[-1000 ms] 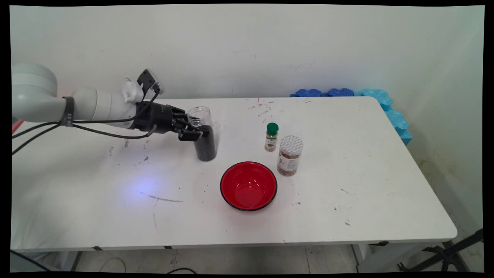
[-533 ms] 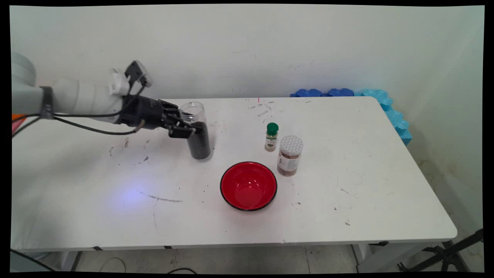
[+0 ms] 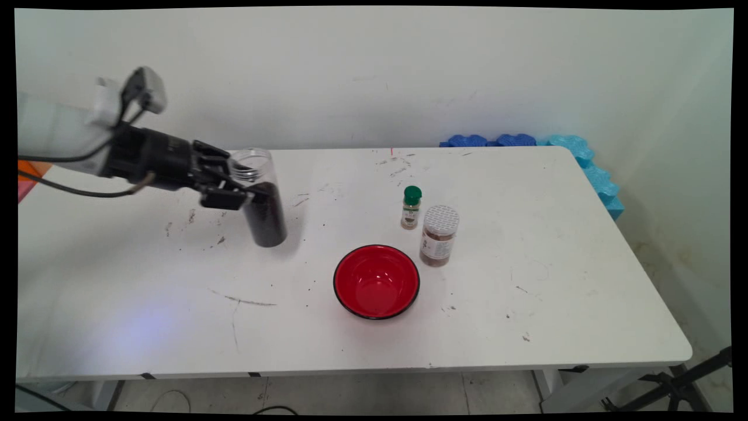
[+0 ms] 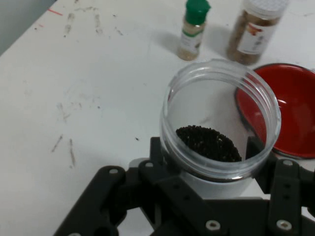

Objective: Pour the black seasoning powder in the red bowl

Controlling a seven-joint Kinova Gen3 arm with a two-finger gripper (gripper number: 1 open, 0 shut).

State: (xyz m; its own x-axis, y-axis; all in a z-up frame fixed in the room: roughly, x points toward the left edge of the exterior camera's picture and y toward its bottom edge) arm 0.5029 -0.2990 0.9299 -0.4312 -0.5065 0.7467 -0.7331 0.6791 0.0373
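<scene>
My gripper (image 3: 245, 190) is shut on an open clear plastic jar (image 3: 262, 199) partly filled with dark grains, held over the table's left half with its bottom tilted toward the bowl. In the hand view the jar (image 4: 220, 123) sits between my fingers (image 4: 258, 152), its mouth open and the dark grains low inside. A red bowl (image 3: 376, 281) with a black rim stands to the right of the jar, empty; it also shows in the hand view as the red bowl (image 4: 290, 113).
A small green-capped spice bottle (image 3: 411, 207) and a taller jar of brown spice with a white perforated lid (image 3: 439, 235) stand just behind and right of the bowl. Blue foam pieces (image 3: 529, 142) lie along the table's far right edge. The white table (image 3: 526, 280) bears dark marks.
My gripper has carried the jar leftward, away from the bowl, and a little upward. The jar now leans more.
</scene>
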